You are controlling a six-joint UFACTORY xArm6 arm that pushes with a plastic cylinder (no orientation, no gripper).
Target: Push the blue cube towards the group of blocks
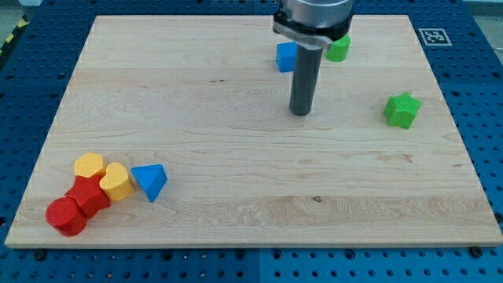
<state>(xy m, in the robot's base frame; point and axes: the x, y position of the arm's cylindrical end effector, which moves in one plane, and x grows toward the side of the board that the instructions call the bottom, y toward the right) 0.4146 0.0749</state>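
Across the whole scene lies a pale wooden board [236,157], resting on a blue perforated table [23,102] that borders it on every side; a black-and-white marker tag [432,35] sits at the board's far right corner. Descending from the far edge, the arm's grey housing [313,17] carries a straight dark rod whose lower end, my tip [301,112], rests on bare wood; it carries no grasping part and holds nothing. The blue cube [286,56] stands just left of the rod and farther away than my tip, partly hidden; contact cannot be judged. Well apart, at the near left corner, lies the group: a blue wedge-like block [150,181], a yellow heart-like block, a yellow hexagonal block, a red block [89,196] and a red cylinder [65,216], mostly touching. Judged thus, the push is barely begun: nearly the full diagonal remains. A green star-like block [402,109] lies right; another green block [339,49] shows behind the housing.
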